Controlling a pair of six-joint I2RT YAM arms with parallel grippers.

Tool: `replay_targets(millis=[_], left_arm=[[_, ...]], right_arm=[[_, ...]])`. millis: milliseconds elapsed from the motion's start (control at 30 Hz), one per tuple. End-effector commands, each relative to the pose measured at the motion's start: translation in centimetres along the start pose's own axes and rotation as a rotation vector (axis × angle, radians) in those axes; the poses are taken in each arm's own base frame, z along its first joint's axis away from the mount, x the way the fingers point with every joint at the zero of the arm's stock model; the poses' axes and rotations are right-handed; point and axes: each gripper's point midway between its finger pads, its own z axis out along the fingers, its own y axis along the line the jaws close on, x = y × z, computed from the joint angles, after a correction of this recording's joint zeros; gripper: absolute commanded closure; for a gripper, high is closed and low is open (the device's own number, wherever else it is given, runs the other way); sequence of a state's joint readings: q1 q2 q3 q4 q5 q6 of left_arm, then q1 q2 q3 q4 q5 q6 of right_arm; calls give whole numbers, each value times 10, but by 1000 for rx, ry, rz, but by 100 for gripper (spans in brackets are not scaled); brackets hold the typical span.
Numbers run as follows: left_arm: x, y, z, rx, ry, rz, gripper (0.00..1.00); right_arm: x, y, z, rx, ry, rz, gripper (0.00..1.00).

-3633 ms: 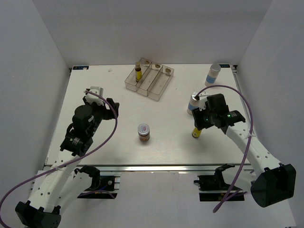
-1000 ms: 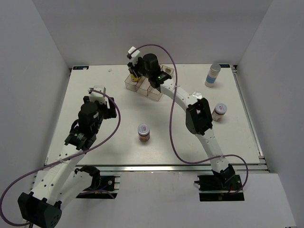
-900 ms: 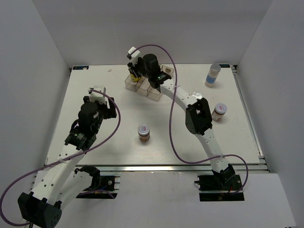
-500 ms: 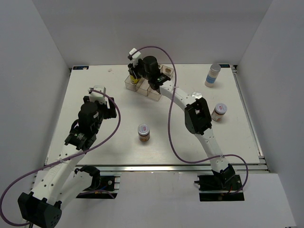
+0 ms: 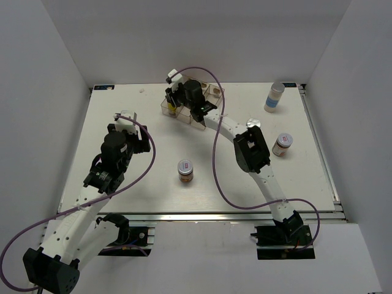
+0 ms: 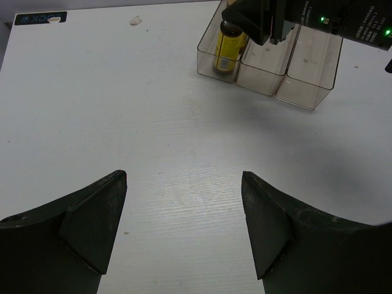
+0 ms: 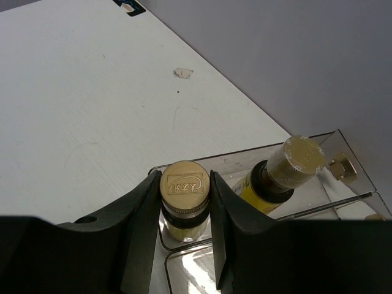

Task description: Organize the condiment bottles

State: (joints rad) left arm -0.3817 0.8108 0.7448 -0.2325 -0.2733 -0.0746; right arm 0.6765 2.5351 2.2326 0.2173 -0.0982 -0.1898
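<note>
Right now I have the slim yellow bottle pinched in the right gripper, whose two fingers press against either side of its gold embossed cap. On my right wrist feed the bottle stands upright at the near end of the end compartment of the clear three-compartment tray, with its lower body showing through the plastic wall. A second yellow bottle stands just beside it, further along what looks like the same compartment, with a dark neck and a pale, rough-looking cap. From the top view the tray sits at the far side of the table, left of centre, and the right arm reaches across to it.

The other bottles are all outside the tray. One squat brown jar with a pale lid stands near the middle of the table. The other brown jar stands over on the right, and a white cylinder with a blue band stands near the far right corner, well apart from the tray.

My left gripper hangs above bare table on the left side, its fingers spread wide with nothing between them.
</note>
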Motion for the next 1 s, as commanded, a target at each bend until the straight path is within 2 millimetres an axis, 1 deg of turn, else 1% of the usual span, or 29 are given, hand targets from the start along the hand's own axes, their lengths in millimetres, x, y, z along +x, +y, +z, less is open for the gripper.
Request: replay_targets(millis=[0, 67, 167, 200, 233, 300, 400, 433, 600, 700, 733, 767, 800, 833, 867, 900, 933, 967], left_arm=[[1, -1, 1, 7, -2, 8, 15], [2, -1, 1, 7, 1, 9, 15], [3, -1, 1, 7, 1, 10, 15], [2, -1, 1, 7, 0, 10, 15], [2, -1, 1, 5, 0, 10, 15], [2, 0, 2, 2, 1, 9, 15], [3, 1, 2, 4, 3, 9, 15], [3, 1, 2, 4, 4, 9, 15], [3, 2, 3, -2, 4, 8, 15], [4, 4, 3, -5, 3, 8, 15], [4, 4, 3, -5, 3, 8, 15], [4, 4, 3, -5, 3, 7, 15], [3, 4, 3, -7, 2, 8, 15], [3, 4, 2, -5, 0, 8, 15], [2, 4, 2, -5, -3, 5, 15], [2, 4, 2, -2, -4, 6, 15], [2, 4, 1, 2, -7, 5, 15], [2, 3, 1, 6, -8, 6, 15]], right_arm=[[-55, -13, 0, 60, -187, -22, 100], [-53, -13, 1, 68, -187, -19, 100], [-55, -15, 1, 78, -195, -13, 81], [-54, -15, 1, 78, -194, -13, 69], [-55, -15, 1, 77, -197, -16, 61], [-55, -16, 0, 78, -195, -16, 51], [-59, -16, -1, 74, -199, -18, 43], [-63, -15, -2, 72, -204, -19, 42], [-65, -15, -5, 69, -201, -19, 36], [-80, -17, -11, 69, -218, -25, 30], [-92, -18, -16, 64, -231, -31, 27], [-101, -19, -20, 64, -240, -33, 27], [-108, -20, -23, 65, -248, -40, 25], [-130, -23, -32, 66, -278, -49, 24], [-139, -25, -37, 65, -275, -54, 20], [-163, -29, -50, 72, -300, -79, 18], [-163, -30, -56, 72, -277, -86, 15], [-169, -31, -64, 71, -271, -99, 11]])
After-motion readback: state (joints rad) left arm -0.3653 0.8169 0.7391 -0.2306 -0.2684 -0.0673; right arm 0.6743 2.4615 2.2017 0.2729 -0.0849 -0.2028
